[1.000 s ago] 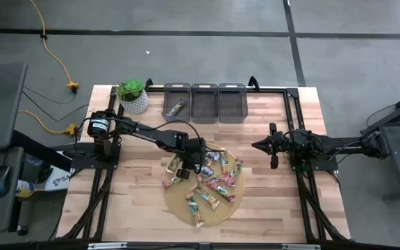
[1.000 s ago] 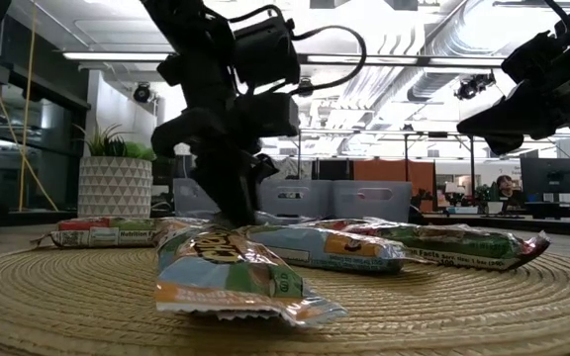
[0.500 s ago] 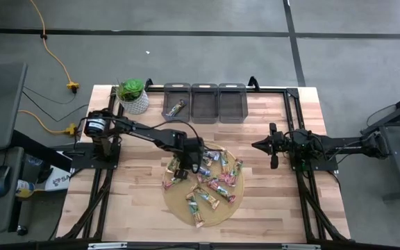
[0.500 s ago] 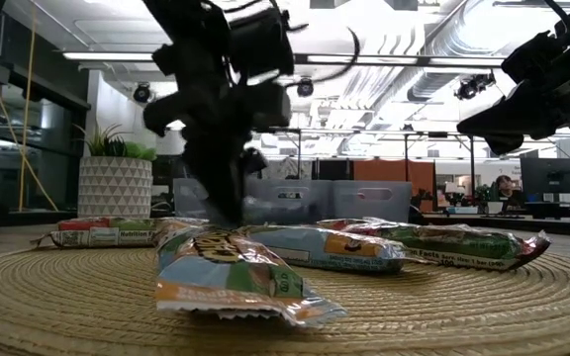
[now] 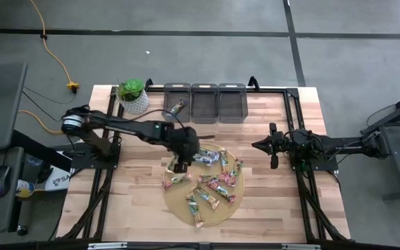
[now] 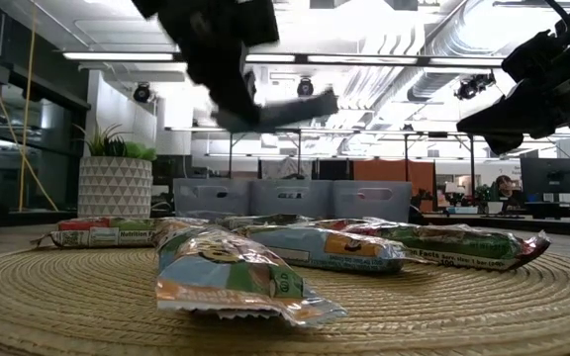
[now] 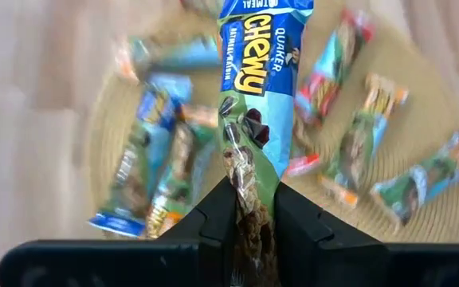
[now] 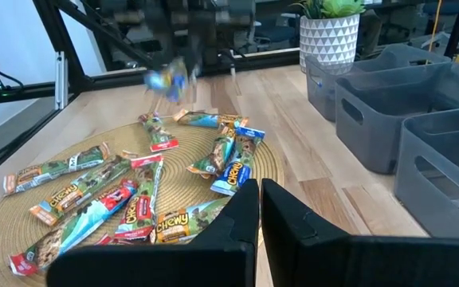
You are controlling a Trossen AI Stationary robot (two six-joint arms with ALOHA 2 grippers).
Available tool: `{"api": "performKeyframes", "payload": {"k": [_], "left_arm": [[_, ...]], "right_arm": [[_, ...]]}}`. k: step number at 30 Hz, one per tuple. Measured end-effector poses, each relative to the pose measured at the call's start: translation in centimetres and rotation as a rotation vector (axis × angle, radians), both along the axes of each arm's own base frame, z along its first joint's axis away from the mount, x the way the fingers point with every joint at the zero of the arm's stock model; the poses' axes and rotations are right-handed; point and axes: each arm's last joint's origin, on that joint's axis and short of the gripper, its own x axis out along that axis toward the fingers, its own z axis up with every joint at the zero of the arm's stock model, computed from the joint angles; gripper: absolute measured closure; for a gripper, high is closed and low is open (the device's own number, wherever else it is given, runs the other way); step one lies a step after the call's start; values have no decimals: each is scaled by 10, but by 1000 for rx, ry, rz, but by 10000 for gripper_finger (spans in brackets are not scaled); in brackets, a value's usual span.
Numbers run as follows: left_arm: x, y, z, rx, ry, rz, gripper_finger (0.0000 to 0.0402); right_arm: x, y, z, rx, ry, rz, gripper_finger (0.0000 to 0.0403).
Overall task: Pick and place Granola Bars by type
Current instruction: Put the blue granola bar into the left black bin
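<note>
Nearest the camera, the woven mat (image 5: 203,208) has most of the bars (image 5: 210,186) scattered flat across it. Just above its left part, the left gripper (image 7: 253,209) has come up off the pile: half a second ago it was down among the wrappers, now it's well clear of them in the low view. Its fingers are pinched narrow on one end of a blue bar (image 7: 257,96), which hangs lifted over the mat. So the pick looks done and the carry is what's left. The right gripper (image 8: 259,209) waits off to the right of the mat, fingers closed, empty. Farther back sit three grey bins (image 5: 205,103); the left one already holds a bar (image 5: 177,107).
</note>
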Motion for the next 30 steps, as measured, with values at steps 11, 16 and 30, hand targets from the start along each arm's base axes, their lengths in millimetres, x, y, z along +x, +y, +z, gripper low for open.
{"api": "performKeyframes", "payload": {"k": [11,16,30], "left_arm": [[-54,9,81,91,-281,260,342],[-78,12,106,113,-392,350,342],[-123,19,140,215,-548,540,342]], "right_arm": [[0,0,0,0,2,0,403],[0,0,0,0,1,0,403],[0,0,0,0,1,0,403]]}}
